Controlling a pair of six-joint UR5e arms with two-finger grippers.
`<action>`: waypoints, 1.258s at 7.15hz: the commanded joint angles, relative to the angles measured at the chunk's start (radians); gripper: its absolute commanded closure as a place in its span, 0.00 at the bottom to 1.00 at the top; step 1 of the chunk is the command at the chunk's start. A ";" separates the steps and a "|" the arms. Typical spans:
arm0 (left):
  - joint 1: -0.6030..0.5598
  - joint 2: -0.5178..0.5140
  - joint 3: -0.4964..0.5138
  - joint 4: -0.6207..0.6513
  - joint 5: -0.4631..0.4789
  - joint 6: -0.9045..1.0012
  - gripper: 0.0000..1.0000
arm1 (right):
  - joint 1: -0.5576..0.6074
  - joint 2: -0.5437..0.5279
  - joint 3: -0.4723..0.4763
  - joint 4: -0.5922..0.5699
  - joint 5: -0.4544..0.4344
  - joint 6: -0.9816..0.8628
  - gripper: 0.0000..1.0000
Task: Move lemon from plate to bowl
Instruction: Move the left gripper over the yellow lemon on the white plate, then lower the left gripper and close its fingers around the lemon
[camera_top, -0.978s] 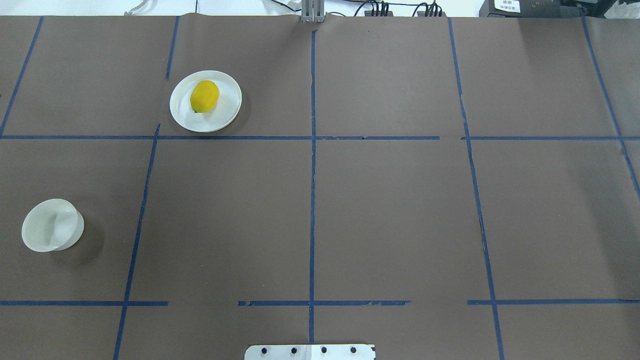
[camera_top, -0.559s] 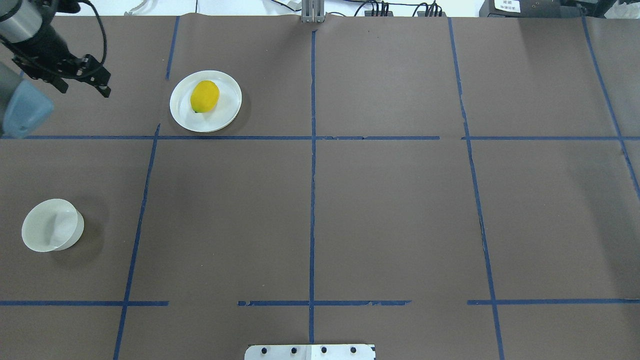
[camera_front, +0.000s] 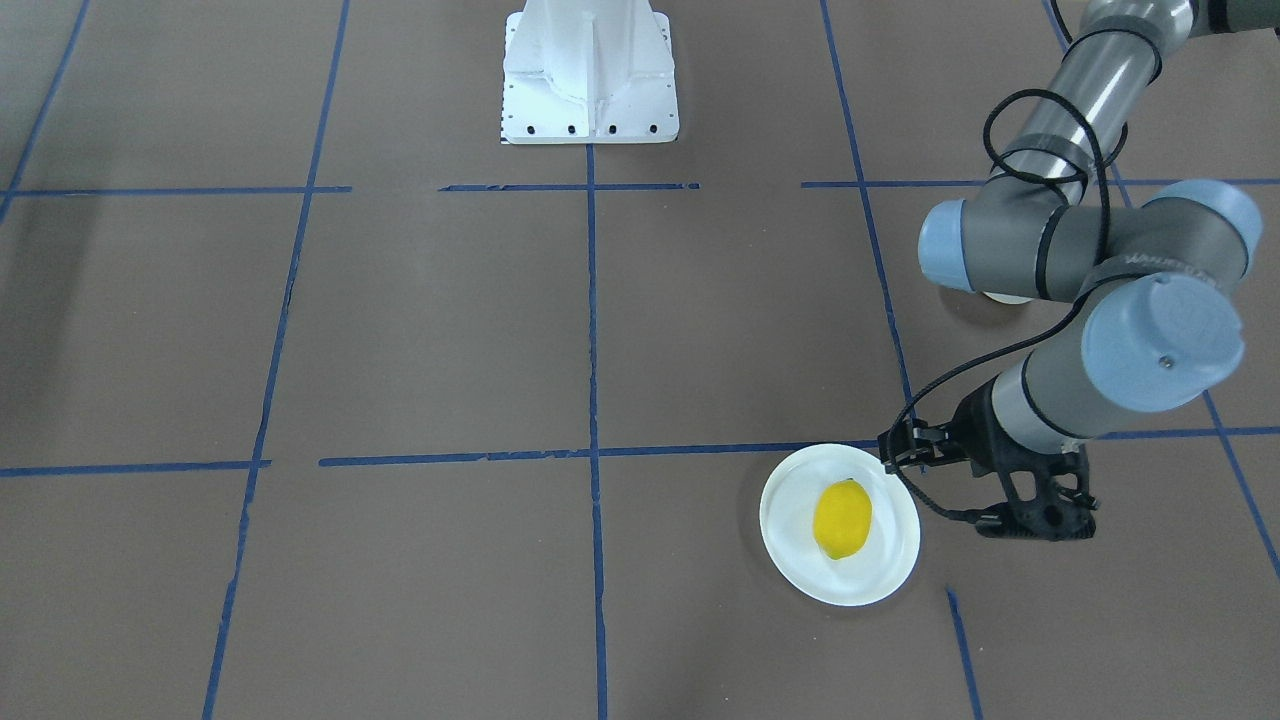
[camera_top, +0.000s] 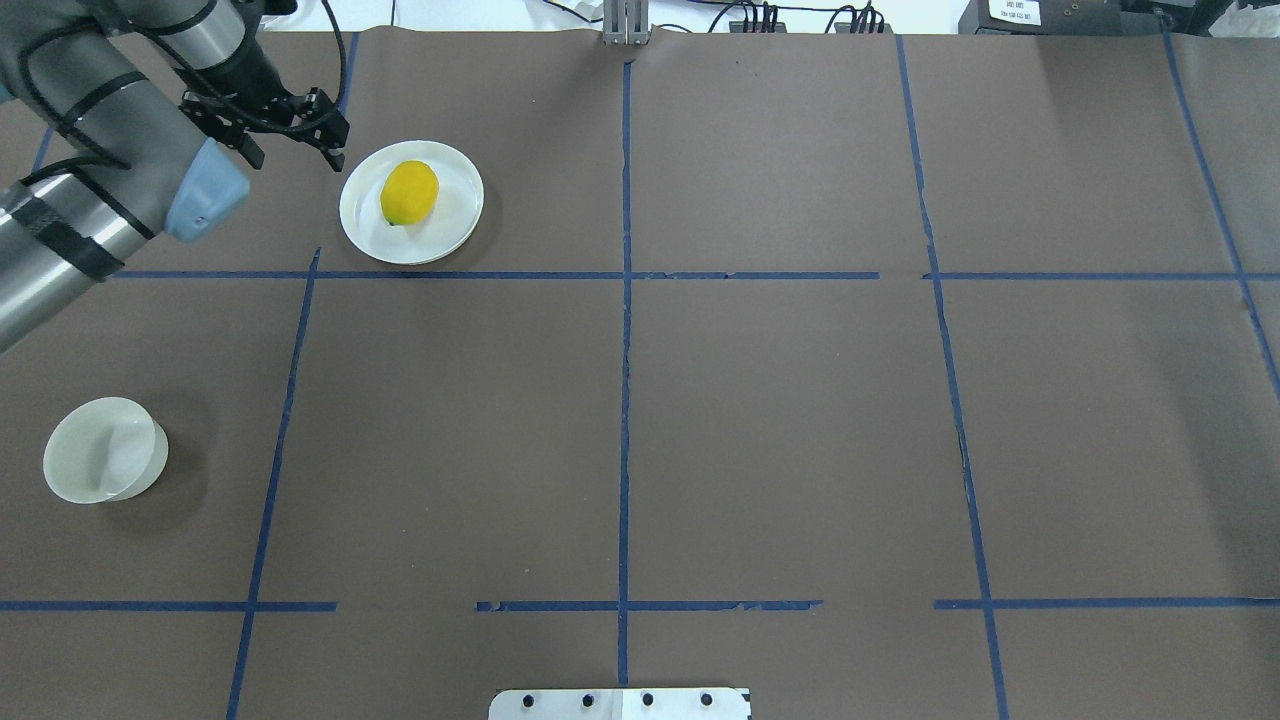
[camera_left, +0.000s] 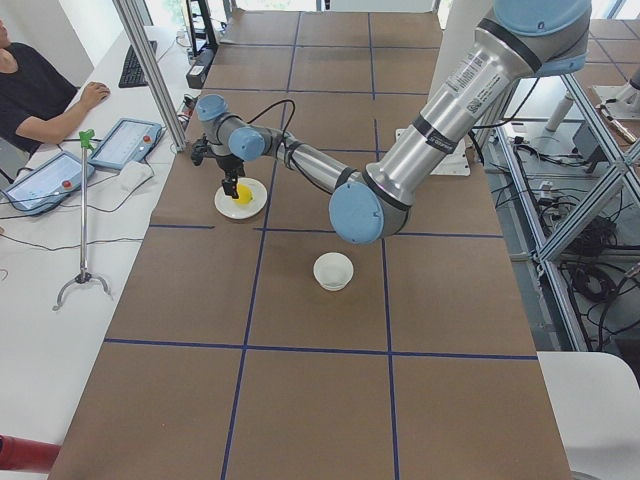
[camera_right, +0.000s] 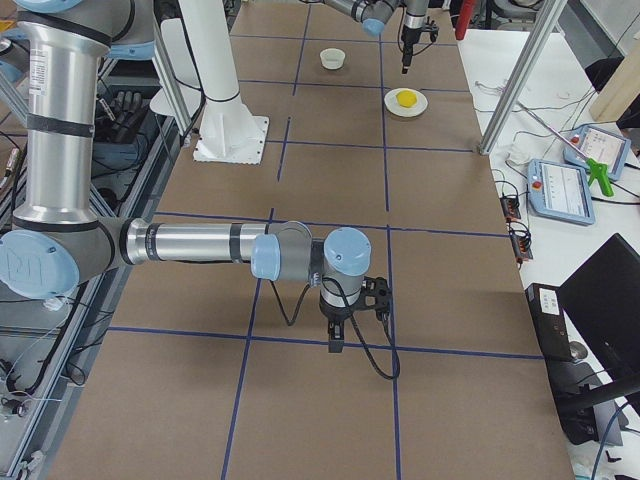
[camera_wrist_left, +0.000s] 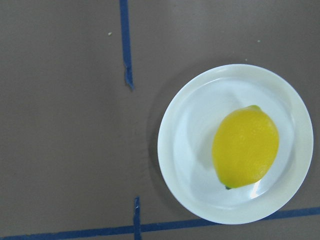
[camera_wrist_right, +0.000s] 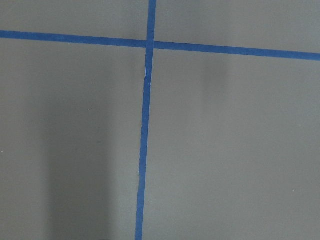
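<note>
Lemon (camera_top: 409, 193) on the plate (camera_top: 455, 228), upper left of overhead frame, lying on its side a bit off plate ctr. Not yet touched. Bowl (camera_top: 105, 463) sits lower left, upright, well apart from plate. It's the drop target. Both dishes are on the same side of the desk (camera_top: 780, 420), so the left arm (camera_top: 110, 140) looks the sensible one for the job.

Left jaws: spread, holding nothing, pointing down, just beside plate's upper-left rim in overhead view; in front-facing view they hang at plate's right edge. Not over the fruit. Left wrist cam agrees: lemon sits right of frame ctr. Judged step: reach/align, pre-grasp. Jaws prob. held wide to straddle the fruit's short axis. Needs a sideways shift toward plate ctr, then descent.

Right arm (camera_right: 200, 243) raised over desk, lower middle of right-side view, far from the work. Its wrist cam shows only a blue tape (camera_wrist_right: 145, 150) cross. Right jaws: can't tell if spread or pressed together.

Risk: round fruit may roll on slick plate; light plate may skid if nudged.
</note>
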 joint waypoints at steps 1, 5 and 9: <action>0.037 -0.054 0.155 -0.166 0.002 -0.074 0.00 | 0.000 0.000 0.000 0.000 0.000 0.000 0.00; 0.069 -0.060 0.189 -0.208 0.031 -0.085 0.00 | 0.000 0.000 0.000 0.000 0.000 0.000 0.00; 0.086 -0.109 0.304 -0.280 0.056 -0.088 0.00 | 0.000 0.000 0.000 0.000 0.000 0.000 0.00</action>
